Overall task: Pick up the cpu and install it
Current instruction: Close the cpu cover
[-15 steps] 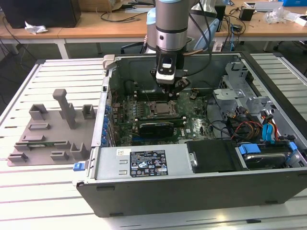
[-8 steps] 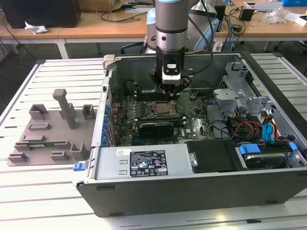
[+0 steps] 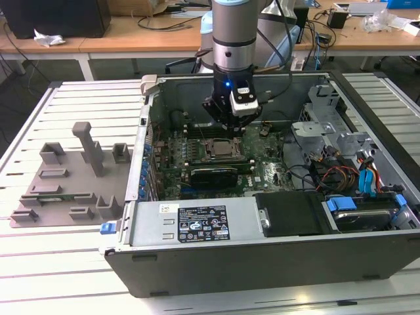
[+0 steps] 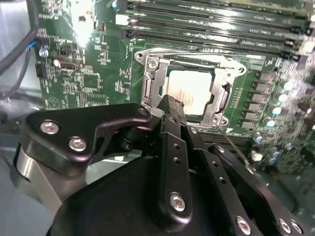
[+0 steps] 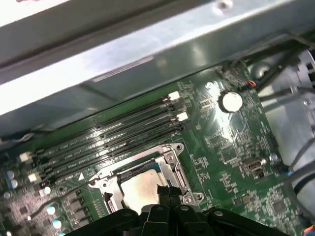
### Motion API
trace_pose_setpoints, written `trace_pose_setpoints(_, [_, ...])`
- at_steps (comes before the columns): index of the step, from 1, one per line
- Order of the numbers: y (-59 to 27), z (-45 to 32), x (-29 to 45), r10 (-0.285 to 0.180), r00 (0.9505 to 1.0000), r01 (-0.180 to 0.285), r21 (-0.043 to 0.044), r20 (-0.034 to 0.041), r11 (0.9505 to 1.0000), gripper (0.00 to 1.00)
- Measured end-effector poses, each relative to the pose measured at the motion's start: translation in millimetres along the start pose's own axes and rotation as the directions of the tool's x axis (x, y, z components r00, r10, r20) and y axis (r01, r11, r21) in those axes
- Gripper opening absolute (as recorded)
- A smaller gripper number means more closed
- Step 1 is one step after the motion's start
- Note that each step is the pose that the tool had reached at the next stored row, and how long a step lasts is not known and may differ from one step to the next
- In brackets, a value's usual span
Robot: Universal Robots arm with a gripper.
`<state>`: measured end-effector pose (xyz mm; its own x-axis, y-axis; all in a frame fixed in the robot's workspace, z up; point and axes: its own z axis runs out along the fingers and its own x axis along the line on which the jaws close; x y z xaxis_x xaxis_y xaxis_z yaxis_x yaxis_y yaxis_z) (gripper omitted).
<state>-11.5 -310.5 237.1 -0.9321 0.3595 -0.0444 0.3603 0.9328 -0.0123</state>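
Seating looks to be the step in hand: we see the cpu (image 4: 189,96) lying flat inside the socket frame (image 4: 147,64), the fingers (image 4: 170,110) closed together with nothing between them, over its edge. We judge any push must be gentle, straight down.

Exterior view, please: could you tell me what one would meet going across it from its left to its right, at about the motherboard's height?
Grey plastic tray → metal side wall of the computer case → cpu → metal drive cage → blue cables.
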Motion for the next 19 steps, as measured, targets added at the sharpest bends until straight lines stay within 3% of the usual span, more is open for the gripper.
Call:
trace_pose_setpoints(2, [0.0, 0.2, 0.0, -0.036, 0.9994, 0.036, -0.0015, 0.0005, 0.9994, 0.11])
trace_pose_setpoints(3, [0.0, 0.4, 0.0, -0.074, 0.9973, 0.074, -0.0030, 0.0011, 0.9973, 0.11])
trace_pose_setpoints(7, [0.0, 0.9, 0.0, -0.152, 0.9883, 0.152, -0.0063, 0.0025, 0.9883, 0.11])
trace_pose_setpoints(9, [0.0, 1.2, 0.1, -0.214, 0.9767, 0.215, -0.0086, 0.0039, 0.9767, 0.11])
trace_pose_setpoints(12, [0.0, 1.4, 0.1, -0.269, 0.9631, 0.269, -0.0097, 0.0052, 0.9631, 0.11])
trace_pose_setpoints(15, [-0.3, 1.9, 0.8, -0.325, 0.9455, 0.326, -0.0091, 0.0069, 0.9455, 0.11])
trace_pose_setpoints(19, [-2.5, 3.0, 6.7, -0.345, 0.9386, 0.345, -0.0093, 0.0076, 0.9386, 0.11])
